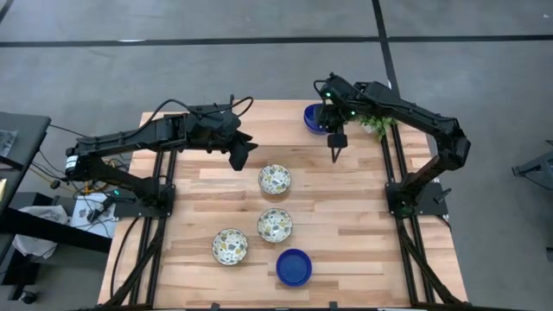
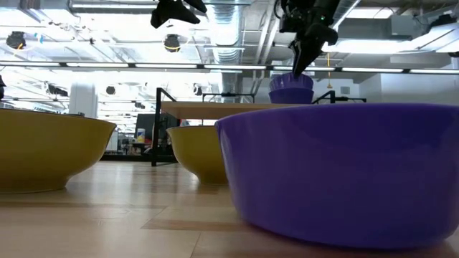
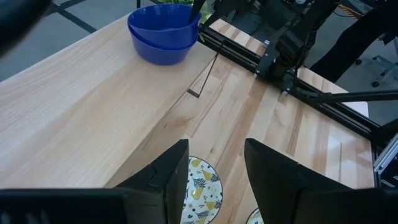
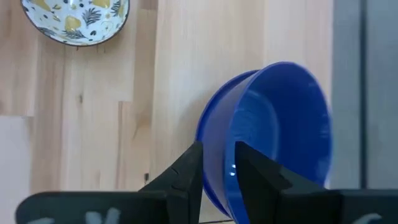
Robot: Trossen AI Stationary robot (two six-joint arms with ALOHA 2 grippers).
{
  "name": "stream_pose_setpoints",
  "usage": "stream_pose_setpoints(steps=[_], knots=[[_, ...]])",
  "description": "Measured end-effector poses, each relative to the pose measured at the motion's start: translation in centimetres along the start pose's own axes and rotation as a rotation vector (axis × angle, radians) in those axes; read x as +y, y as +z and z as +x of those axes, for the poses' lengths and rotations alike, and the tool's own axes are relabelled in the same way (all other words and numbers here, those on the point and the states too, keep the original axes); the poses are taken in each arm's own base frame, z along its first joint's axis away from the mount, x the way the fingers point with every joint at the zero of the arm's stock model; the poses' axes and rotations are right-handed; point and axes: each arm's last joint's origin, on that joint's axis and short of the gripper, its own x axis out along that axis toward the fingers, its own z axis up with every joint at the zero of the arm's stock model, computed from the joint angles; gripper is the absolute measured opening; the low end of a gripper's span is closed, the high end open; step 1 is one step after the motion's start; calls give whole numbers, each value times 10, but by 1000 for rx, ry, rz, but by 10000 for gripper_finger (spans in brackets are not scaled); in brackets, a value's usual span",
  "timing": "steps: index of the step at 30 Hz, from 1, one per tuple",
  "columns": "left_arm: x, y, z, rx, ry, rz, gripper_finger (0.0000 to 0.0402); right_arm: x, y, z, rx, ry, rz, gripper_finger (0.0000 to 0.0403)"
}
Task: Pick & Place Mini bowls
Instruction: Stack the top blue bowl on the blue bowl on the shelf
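The right gripper (image 1: 336,156) hangs over the stacked blue bowls (image 1: 314,118) at the table's far edge, its fingers (image 4: 186,177) slightly parted with the upper bowl's wall between them; the lower bowl sits right ahead of the fingertips. The left gripper (image 1: 241,154) hovers partly open and empty, with a floral bowl (image 1: 275,180) just below it. Two more floral bowls (image 1: 275,225) and a single blue bowl (image 1: 295,267) lie farther off, toward the table's near edge

An industrial lab: exposed ceiling ducts (image 2: 229,29), concrete floor (image 1: 259,69), aluminium-framed workbench (image 1: 346,199).
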Motion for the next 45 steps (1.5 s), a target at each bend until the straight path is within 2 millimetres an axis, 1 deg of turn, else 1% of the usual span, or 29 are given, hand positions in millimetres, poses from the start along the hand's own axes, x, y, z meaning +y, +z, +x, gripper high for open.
stream_pose_setpoints(steps=[6, 8, 11, 15, 17, 19, 25, 28, 30, 34, 40, 45], knots=[[0, 0, 0, 0, 0, 0, 154, 1, 0, -19, -65, -64, -27, 75], [0, 0, 0, 0, 0, 0, 154, -1, 1, -26, -99, -130, -38, 73], [0, 0, 0, 0, 0, 0, 154, -11, 8, -37, -144, -332, -22, 68], [0, 0, 0, 0, 0, 0, 154, -30, 18, -47, -169, -653, 66, 57], [0, 0, 0, 0, 0, 0, 154, -39, 22, -47, -152, -768, 97, 50], [0, 0, 0, 0, 0, 0, 154, -46, 23, -39, -100, -832, 109, 40], [0, 0, 0, 0, 0, 0, 154, -58, 25, -2, 33, -825, 91, 4], [0, 0, 0, 0, 0, 0, 154, -60, 27, 14, 75, -808, 56, 4], [0, 0, 0, 0, 0, 0, 154, -59, 29, 20, 83, -796, 46, 7], [0, 0, 0, 0, 0, 0, 154, -55, 35, 30, 86, -779, 19, 3], [0, 0, 0, 0, 0, 0, 154, -48, 41, 30, 75, -766, -8, 1], [0, 0, 0, 0, 0, 0, 154, -40, 42, 33, 119, -724, -78, 1]])
